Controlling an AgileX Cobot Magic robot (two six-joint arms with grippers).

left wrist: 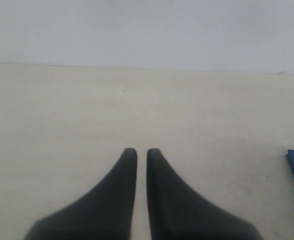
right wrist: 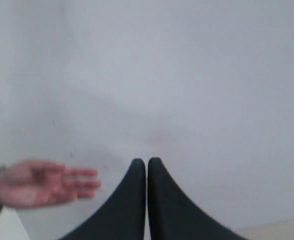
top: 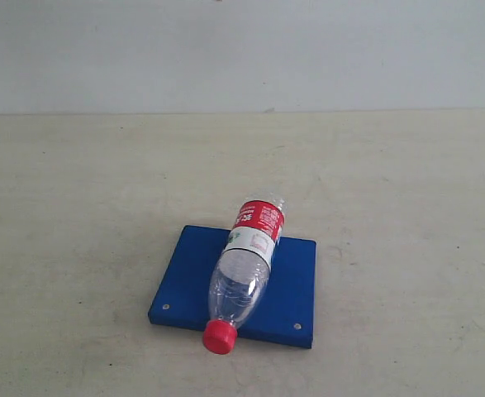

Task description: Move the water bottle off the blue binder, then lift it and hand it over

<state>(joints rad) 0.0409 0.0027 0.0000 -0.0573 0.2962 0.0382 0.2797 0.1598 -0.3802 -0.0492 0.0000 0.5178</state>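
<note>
Though white lettering marks the water bottle (top: 246, 265), it seems illegible.

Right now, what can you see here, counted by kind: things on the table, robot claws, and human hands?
water bottle: 1
blue binder: 1
grippers: 2, the left gripper and the right gripper
human hand: 1
Total: 5
</note>
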